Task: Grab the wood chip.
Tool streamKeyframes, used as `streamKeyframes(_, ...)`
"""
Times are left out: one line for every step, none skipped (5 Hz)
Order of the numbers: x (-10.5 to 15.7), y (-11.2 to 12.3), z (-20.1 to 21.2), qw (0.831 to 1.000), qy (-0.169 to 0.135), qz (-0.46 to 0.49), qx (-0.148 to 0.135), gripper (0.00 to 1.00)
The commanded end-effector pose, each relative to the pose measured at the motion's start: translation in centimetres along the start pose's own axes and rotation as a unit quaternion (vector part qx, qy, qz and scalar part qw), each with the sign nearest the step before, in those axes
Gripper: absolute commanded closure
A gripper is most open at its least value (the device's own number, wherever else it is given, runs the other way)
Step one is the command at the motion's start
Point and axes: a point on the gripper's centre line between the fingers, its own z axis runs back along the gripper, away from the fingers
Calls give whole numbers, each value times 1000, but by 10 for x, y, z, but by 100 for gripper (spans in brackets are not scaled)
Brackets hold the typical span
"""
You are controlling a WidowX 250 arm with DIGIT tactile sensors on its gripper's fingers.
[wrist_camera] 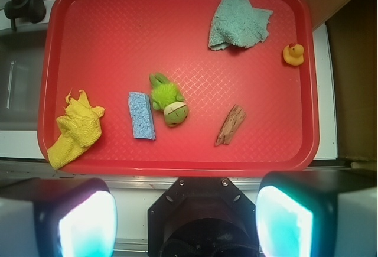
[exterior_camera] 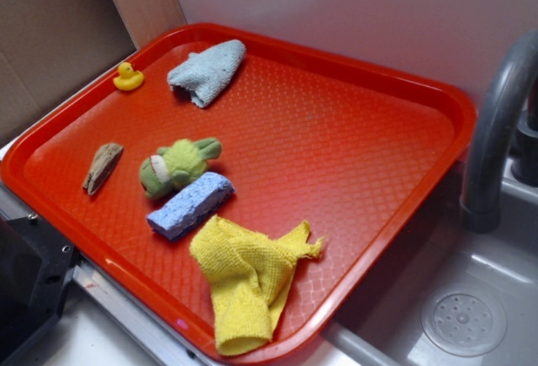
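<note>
Red tray [wrist_camera: 177,168] beside a sink, gripper [wrist_camera: 186,221] parked off its near edge, nothing held.

Fingers [wrist_camera: 283,221] spread wide apart and empty in the wrist view, hanging over the counter short of the tray rim. Wood chip [wrist_camera: 230,124] lies ahead of them and slightly right of the gripper's centre, well apart from both pads, flat on the tray, long axis tilted a little off the approach line. Green plush frog [wrist_camera: 168,100] and blue sponge [wrist_camera: 142,115] sit left of it, not touching.
</note>
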Motion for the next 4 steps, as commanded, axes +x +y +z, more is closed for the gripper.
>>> streamKeyframes(0,0,0,1000,0,0,0,0)
streamKeyframes(27,39,-36,992,1,127,-8,0)
streamKeyframes(35,67,-70,975,-4,224,3,0)
streamKeyframes(34,85,-108,962,-11,273,15,0)
